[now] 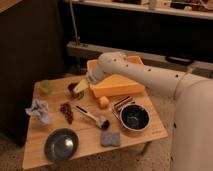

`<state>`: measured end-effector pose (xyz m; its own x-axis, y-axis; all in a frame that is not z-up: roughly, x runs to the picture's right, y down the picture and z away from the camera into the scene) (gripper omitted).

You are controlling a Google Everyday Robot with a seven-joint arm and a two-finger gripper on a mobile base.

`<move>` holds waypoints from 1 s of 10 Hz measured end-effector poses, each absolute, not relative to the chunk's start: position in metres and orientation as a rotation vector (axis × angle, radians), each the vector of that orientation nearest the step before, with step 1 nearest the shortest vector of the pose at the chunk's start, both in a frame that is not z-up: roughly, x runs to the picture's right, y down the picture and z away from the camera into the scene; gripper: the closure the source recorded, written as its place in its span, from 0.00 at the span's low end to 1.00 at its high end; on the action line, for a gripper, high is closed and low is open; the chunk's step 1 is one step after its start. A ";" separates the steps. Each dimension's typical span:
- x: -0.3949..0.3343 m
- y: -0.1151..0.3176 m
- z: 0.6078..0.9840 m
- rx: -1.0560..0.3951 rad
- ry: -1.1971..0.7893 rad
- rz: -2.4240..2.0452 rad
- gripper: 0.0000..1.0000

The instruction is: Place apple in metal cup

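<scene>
**A:** What do we have, biggest first?

**B:** We see 1 wooden table. The robot's arm reaches across 1 orange bin at the table's back.

**A:** And the gripper?

**B:** We find it spread wide, gripping nothing, right at the metal cup. The apple lies on the table just before the bin, apart from the cup.

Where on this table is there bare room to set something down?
Bare wood between the dark bowl and grey sponge, and at the front right corner past the sponge. Crowded around the gripper at the metal cup, by the apple.
</scene>
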<state>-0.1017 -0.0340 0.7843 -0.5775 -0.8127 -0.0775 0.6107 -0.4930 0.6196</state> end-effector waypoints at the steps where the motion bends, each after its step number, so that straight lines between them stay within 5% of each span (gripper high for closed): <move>1: -0.084 -0.031 0.784 0.407 -0.671 -2.112 0.20; 10: -0.052 -0.027 0.777 0.275 -0.579 -2.126 0.20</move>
